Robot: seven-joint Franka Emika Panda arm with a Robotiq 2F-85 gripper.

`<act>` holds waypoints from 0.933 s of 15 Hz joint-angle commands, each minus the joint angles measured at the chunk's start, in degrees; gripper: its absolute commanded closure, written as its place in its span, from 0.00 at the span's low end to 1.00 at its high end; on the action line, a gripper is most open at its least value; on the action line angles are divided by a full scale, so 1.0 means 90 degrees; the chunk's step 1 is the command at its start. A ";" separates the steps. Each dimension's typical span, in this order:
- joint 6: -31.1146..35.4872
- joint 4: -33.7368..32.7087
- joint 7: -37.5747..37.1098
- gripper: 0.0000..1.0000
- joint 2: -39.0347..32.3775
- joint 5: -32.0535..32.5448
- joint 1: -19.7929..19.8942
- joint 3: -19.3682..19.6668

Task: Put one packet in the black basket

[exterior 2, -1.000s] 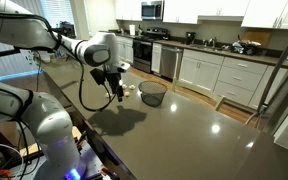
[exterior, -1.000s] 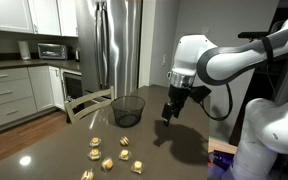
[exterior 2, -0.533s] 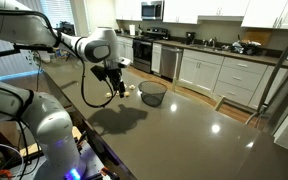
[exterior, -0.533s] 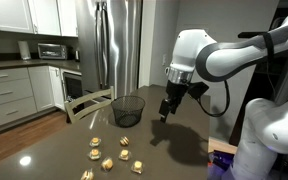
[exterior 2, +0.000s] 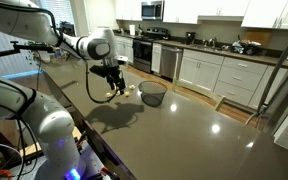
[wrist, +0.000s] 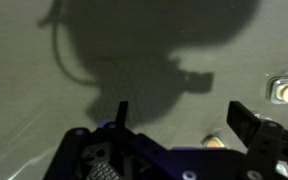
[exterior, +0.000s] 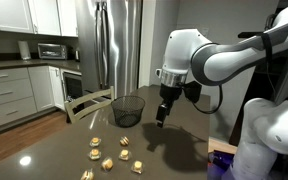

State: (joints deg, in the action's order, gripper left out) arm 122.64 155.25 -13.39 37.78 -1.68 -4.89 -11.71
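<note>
Several small pale yellow-tan packets [exterior: 111,156] lie in a loose group on the dark tabletop, near its front edge. The black wire-mesh basket [exterior: 128,109] stands upright behind them; in an exterior view it sits past the arm [exterior 2: 153,93]. My gripper [exterior: 160,118] hangs in the air to the right of the basket, above the table and apart from the packets. It also shows in an exterior view [exterior 2: 111,92]. In the wrist view the gripper [wrist: 180,118] is open and empty, with two packets at the right [wrist: 285,93] and lower middle [wrist: 214,141].
A chair back [exterior: 89,103] stands at the table's far edge behind the basket. The robot's white base [exterior: 269,140] stands at the right. Kitchen cabinets and a steel fridge [exterior: 117,45] are in the background. The arm's shadow falls on the tabletop [wrist: 154,60].
My gripper has moved sideways toward the basket and the packets, staying open and empty. The packets and basket have not moved.
</note>
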 commanded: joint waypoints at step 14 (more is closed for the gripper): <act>0.0037 -0.1183 0.0799 0.00 -0.1605 -0.0278 -0.0976 -0.0071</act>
State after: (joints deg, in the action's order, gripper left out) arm 122.80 146.32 -7.06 25.51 -2.32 -12.72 -11.91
